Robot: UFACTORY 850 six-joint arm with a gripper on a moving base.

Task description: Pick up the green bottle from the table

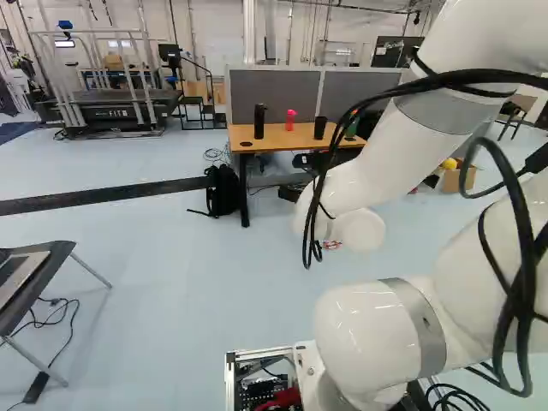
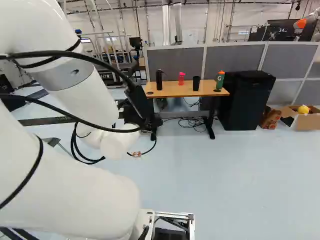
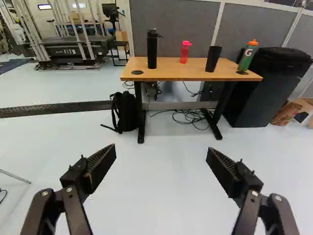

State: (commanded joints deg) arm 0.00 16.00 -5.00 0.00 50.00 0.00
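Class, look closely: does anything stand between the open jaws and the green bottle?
Nothing visible does. The jaws stand open, short of the table. The green bottle stands at its end by the black cabinet, the black cup beside it, not in front.

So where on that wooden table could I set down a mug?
Bare patches on the wooden table: between the tall black bottle and the pink bottle, along the near edge before the pink bottle, and between the black cup and green bottle. It's tightest between pink bottle and cup.
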